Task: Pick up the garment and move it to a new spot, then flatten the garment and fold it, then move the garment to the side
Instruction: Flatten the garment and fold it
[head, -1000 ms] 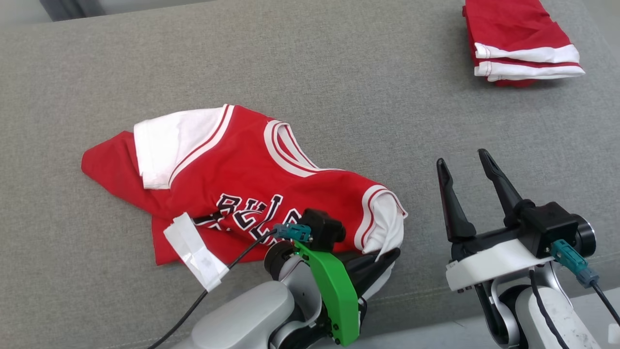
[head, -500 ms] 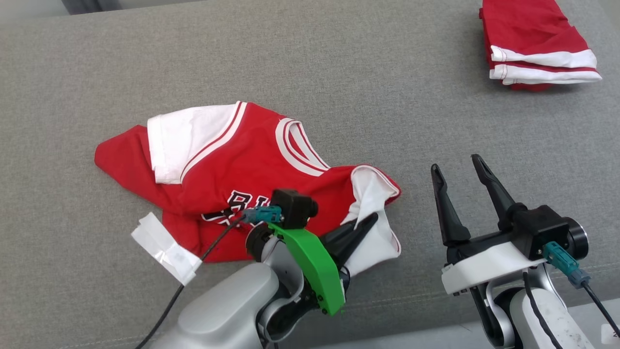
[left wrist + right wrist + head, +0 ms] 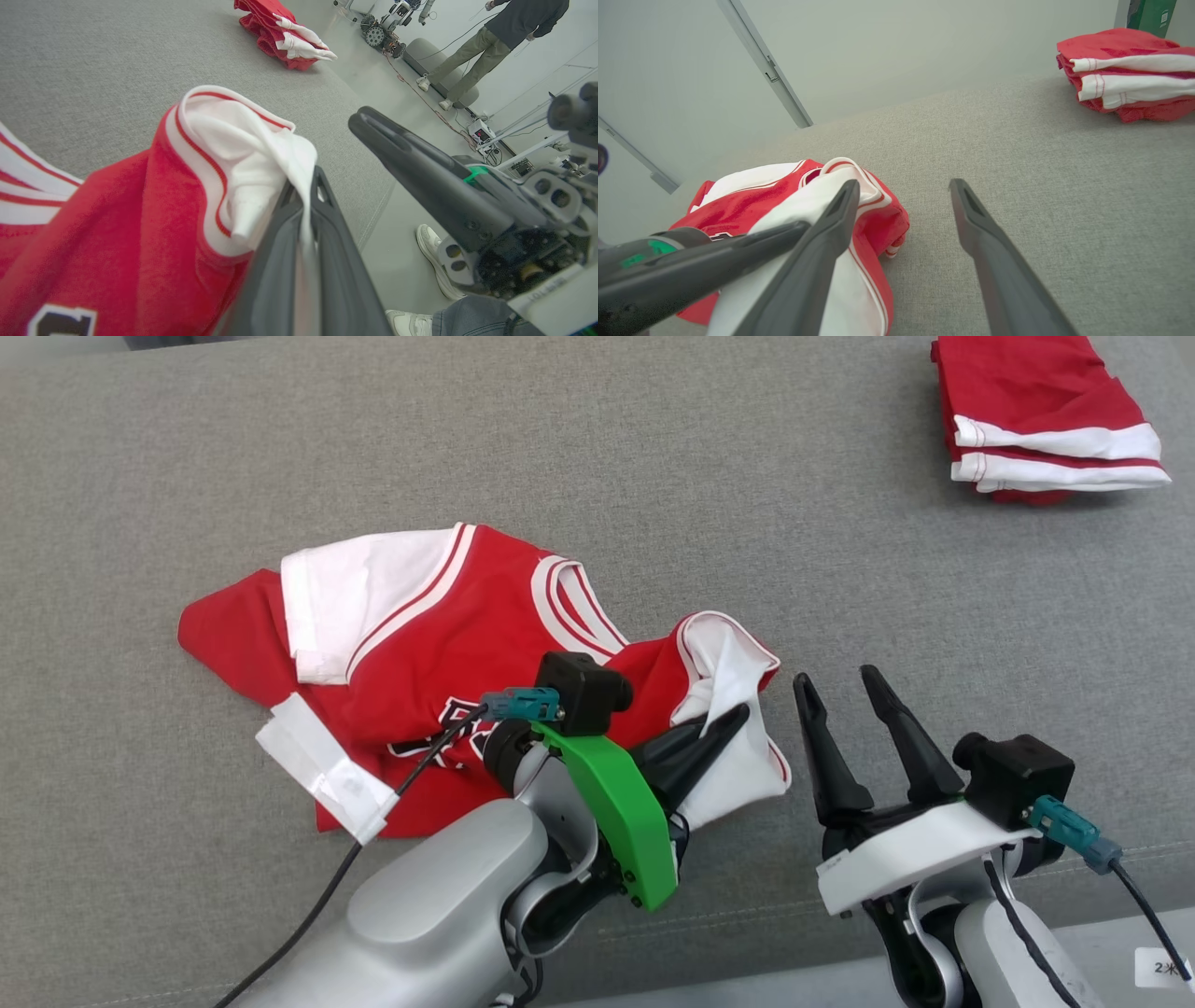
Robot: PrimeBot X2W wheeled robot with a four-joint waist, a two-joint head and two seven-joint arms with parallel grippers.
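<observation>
Red jersey is lying crumpled on the grey surface; I am gripping its white sleeve in the left jaws, right jaws are standing apart beside it.

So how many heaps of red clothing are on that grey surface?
2. A rumpled jersey near the middle, its white sleeve pinched by the left gripper, and a folded pile at the far right. The pile may hold several garments.
</observation>
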